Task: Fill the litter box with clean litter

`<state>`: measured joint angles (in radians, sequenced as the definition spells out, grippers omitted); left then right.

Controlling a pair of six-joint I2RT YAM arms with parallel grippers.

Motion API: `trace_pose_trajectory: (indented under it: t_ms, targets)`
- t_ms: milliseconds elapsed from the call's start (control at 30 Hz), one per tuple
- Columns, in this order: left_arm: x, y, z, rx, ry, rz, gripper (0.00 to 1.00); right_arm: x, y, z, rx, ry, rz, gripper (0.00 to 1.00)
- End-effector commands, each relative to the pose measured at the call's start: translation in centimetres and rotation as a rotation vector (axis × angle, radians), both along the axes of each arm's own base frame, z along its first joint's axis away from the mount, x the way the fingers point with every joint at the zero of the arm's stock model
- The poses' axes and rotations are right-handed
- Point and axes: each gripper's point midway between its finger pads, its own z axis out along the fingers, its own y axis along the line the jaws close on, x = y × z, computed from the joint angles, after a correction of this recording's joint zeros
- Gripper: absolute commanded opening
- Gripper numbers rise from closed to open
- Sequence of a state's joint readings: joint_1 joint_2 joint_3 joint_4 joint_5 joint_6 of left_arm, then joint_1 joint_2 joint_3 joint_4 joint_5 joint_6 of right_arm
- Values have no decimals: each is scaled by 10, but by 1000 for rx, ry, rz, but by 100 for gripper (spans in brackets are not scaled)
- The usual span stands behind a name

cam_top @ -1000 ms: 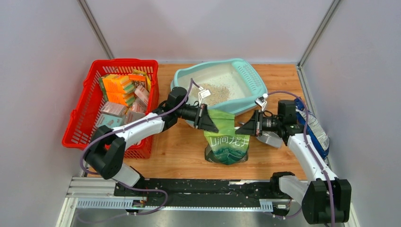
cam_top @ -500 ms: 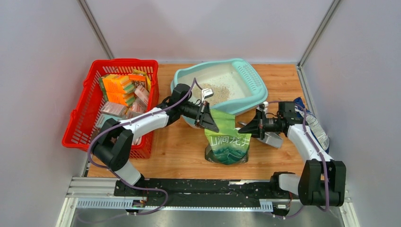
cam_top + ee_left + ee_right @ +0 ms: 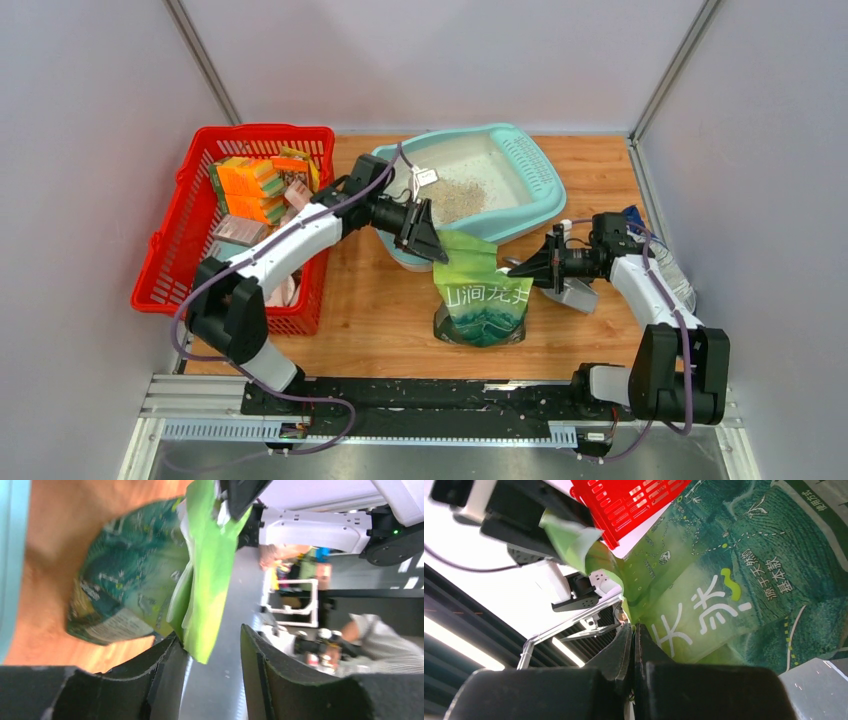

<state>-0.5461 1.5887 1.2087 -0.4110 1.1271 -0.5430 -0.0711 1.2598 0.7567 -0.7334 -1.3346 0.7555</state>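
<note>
The light-teal litter box stands at the back centre, with a low pile of beige clean litter inside it. In front of the box stands a green printed bag. My left gripper is at the bag's top left corner with its jaws open. In the left wrist view that gripper has the bag's light-green corner lying against one finger. My right gripper is shut on the bag's top right edge, and the right wrist view shows this gripper pinching the bag.
A red mesh basket full of sponges and small boxes stands at the left. A blue packet and a grey scoop-like thing lie under the right arm. Walls close in the table on three sides.
My left gripper has opened and let go of the bag's corner, and the left arm has shifted back toward the litter box. The right gripper stays shut on the bag.
</note>
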Motion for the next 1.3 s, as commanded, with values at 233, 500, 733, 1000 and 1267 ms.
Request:
trace_pose_trajectory:
  t_ms: [233, 500, 733, 1000, 1267]
  targets:
    - [17, 31, 63, 79, -1031, -82, 75, 6, -3, 18, 68, 44, -9, 0]
    - [-12, -9, 65, -23, -1496, -426, 75, 13, -4, 23, 66, 25, -10, 0]
    - [-21, -46, 30, -25, -1538, -591, 73, 12, -4, 19, 63, 38, -13, 0]
    - [-7, -69, -1, 72, -1517, -571, 73, 12, -4, 19, 64, 40, -11, 0]
    - [-18, -65, -21, 93, -1398, -648, 63, 11, -4, 16, 66, 49, -14, 0]
